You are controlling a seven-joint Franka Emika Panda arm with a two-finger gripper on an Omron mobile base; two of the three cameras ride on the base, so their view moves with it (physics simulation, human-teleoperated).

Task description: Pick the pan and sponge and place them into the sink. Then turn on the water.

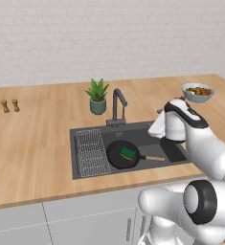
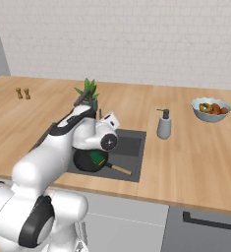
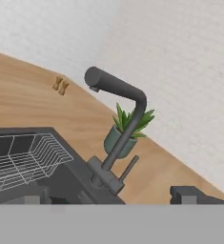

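Hand view: we face the faucet [image 3: 118, 138], lever [image 3: 127, 169] near.
Tool: [image 3: 113, 199] wide open, we hold nothing.
Pan [image 1: 122, 154], sponge [image 1: 128, 153]: in sink [image 1: 85, 170].
Risk: we probably clip the spout, missing the lever.

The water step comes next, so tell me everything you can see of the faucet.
The faucet is dark grey and matte, metal by its look: a tall stem with a round bent spout and a thin side lever. It stands on the back rim of the sink, before the potted plant. No water runs; nothing touches it.
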